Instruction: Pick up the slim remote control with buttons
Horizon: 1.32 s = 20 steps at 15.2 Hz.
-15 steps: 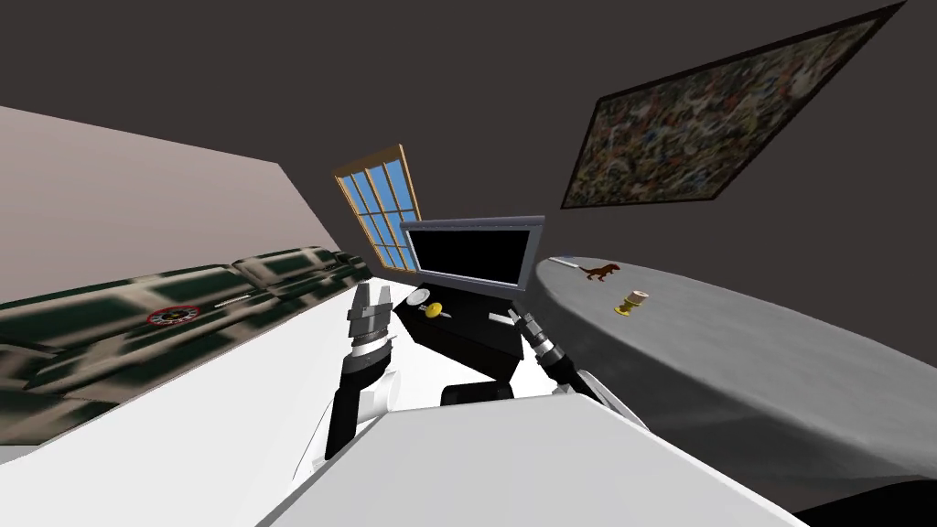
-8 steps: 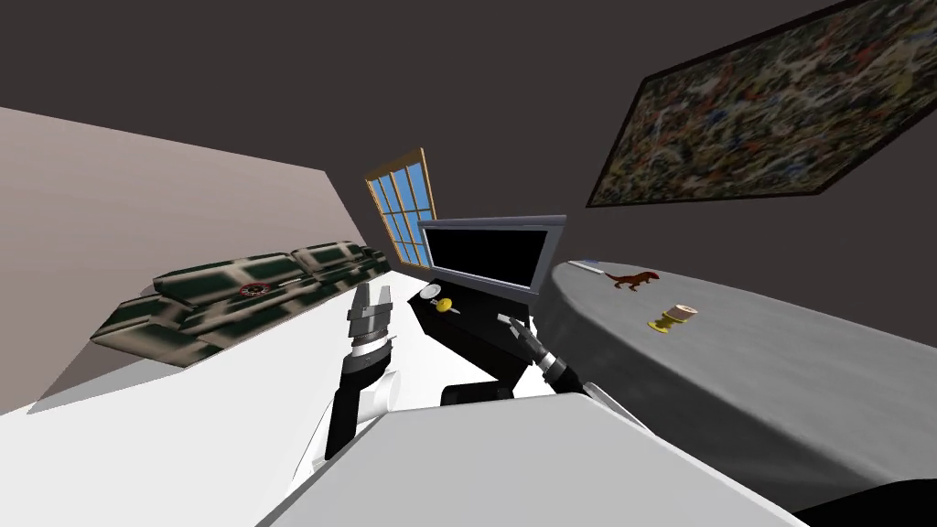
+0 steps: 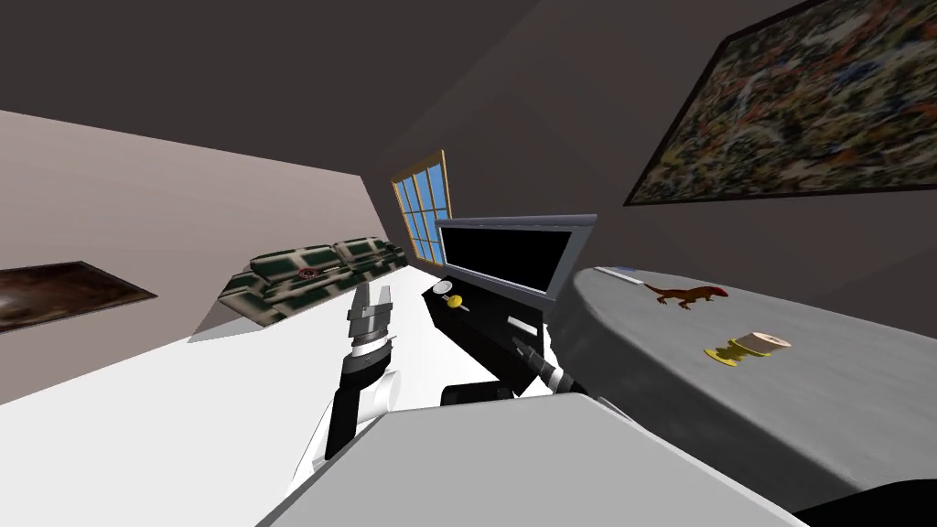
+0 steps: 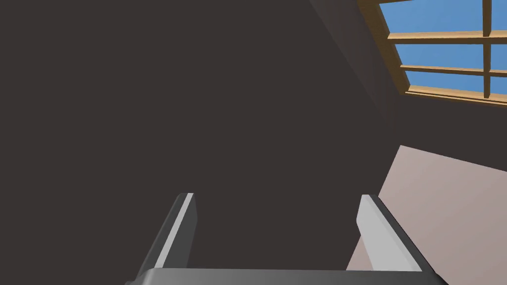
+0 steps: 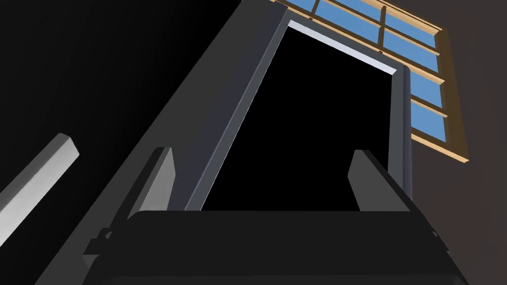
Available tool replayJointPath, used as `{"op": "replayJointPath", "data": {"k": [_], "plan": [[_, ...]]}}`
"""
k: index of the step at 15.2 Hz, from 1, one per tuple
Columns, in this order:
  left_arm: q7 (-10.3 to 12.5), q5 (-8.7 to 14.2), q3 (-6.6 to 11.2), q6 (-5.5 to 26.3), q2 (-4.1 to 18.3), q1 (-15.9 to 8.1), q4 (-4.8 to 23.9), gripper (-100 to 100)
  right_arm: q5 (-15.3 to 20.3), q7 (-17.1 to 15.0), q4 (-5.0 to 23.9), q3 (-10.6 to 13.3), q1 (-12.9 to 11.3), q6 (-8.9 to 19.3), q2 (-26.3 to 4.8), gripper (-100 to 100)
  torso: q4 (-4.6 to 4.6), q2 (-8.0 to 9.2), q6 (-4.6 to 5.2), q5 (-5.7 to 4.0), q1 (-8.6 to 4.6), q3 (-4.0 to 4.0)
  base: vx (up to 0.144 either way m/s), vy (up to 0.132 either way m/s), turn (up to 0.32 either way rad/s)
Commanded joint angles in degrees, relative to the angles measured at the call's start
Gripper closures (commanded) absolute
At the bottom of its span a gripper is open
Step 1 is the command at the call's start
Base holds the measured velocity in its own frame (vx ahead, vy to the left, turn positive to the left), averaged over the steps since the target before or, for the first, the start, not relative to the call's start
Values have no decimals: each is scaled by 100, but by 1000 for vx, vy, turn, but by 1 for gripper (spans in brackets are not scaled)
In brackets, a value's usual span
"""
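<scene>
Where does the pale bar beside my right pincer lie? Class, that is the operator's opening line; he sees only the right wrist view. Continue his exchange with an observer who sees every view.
Observer: In the head view that bar, the slim remote, lies flat on a black TV stand, close to the right pincer.
Operator: What else is on the stand?
Observer: A white round thing and a small yellow thing, near its other end, apart from the remote.
Operator: Where is my other arm?
Observer: The left pincer is held up to the left of the stand, open, holding nothing.
</scene>
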Motion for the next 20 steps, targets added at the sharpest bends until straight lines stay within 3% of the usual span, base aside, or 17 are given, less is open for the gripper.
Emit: {"op": "replayJointPath", "data": {"k": [1,2,4,5,7,8,10,11,13,14,16,17,20], "plan": [[0,0,0,0,0,0,0,0,35,-2,195,77,-53,41,-49,-100,0,0,0,0,0,0,2,8,138],[0,0,0,0,0,1,0,0,123,8,401,258,-64,80,-257,-100,0,-3,1,-1,2,-1,9,22,302],[0,0,0,0,0,0,0,0,123,8,534,258,-64,80,-257,-100,-1,-6,-3,0,3,-3,-3,0,284],[0,0,0,0,0,1,0,0,211,19,718,440,-76,118,-459,-100,-1,-3,2,-1,0,-2,-6,-8,304],[0,0,0,0,0,0,0,0,211,19,874,440,-76,118,-459,-100,0,-1,-1,-2,-7,-1,-12,-16,171],[0,0,1,0,0,1,0,0,300,30,1018,622,-89,156,-653,-100,0,0,4,-2,-7,0,11,8,246],[0,0,0,0,0,0,0,0,300,30,1213,622,-89,156,-653,-100,-1,-9,-2,-1,-1,-5,14,4,256],[0,0,1,0,0,1,0,0,388,42,1347,804,-105,193,-838,-100,-2,-8,2,-1,0,-5,8,-7,280],[0,0,0,0,0,0,0,0,388,42,1549,804,-105,193,-838,-100,-2,-10,-2,-2,-4,-6,10,-9,284],[0,0,1,0,0,1,0,0,475,54,1752,985,-122,229,-1014,-100,-2,-8,2,-2,-4,-5,29,1,333],[0,0,0,0,0,0,0,0,475,54,1882,985,-122,229,-1014,-100,-3,-18,-3,-1,-4,-10,20,-6,231],[0,0,1,0,0,1,0,0,560,67,2110,1165,-142,263,-1180,-100,-3,-12,3,-2,-3,-7,22,-7,244],[0,0,0,0,1,0,0,0,645,79,2529,1342,-163,296,-1334,-100,-3,-20,-6,-2,-10,-10,33,-21,385]]}}
